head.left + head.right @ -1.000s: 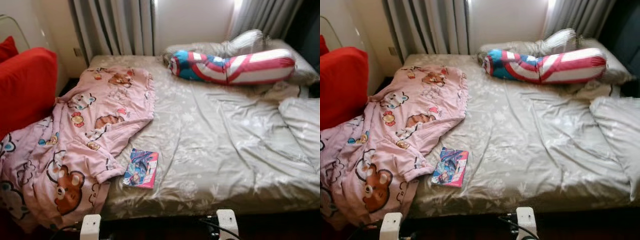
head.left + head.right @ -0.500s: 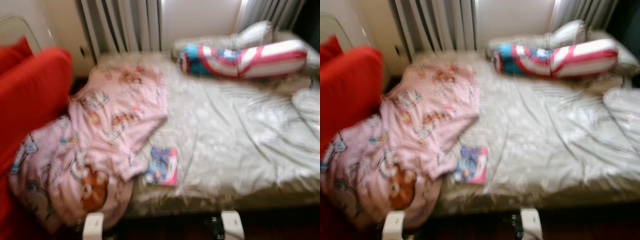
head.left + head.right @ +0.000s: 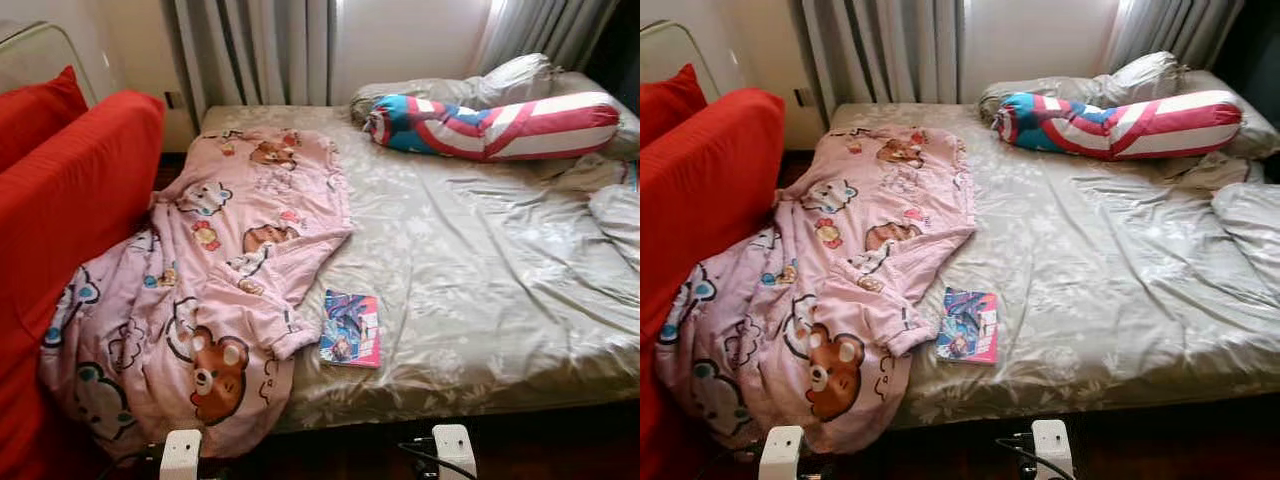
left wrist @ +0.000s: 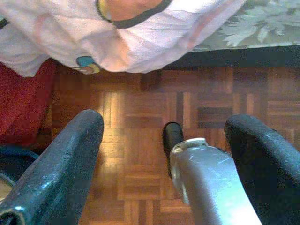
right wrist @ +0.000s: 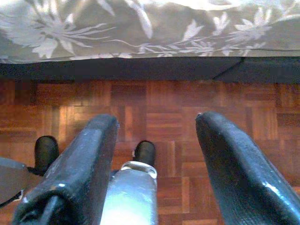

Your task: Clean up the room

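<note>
A pink bear-print blanket (image 3: 210, 290) lies rumpled over the left side of the bed (image 3: 480, 260) and hangs over its front edge. A colourful book (image 3: 351, 329) lies flat on the grey floral sheet near the front edge, just right of the blanket. At the head of the bed rests a red, white and blue bolster (image 3: 490, 125). My left gripper (image 4: 166, 119) hangs open above the parquet, with the blanket's hem (image 4: 140, 28) beyond it. My right gripper (image 5: 158, 121) hangs open over the floor (image 5: 164, 103), just short of the bed's edge.
A red sofa (image 3: 70, 190) stands close against the bed's left side, touching the blanket. Grey pillows (image 3: 510, 75) lie behind the bolster, and a bunched grey duvet (image 3: 620, 215) sits at the bed's right edge. Curtains (image 3: 265, 50) hang behind the bed.
The whole picture has slid right and cleared after a blur, so the camera has turned left; more of the red sofa shows. Nothing on the bed has moved.
</note>
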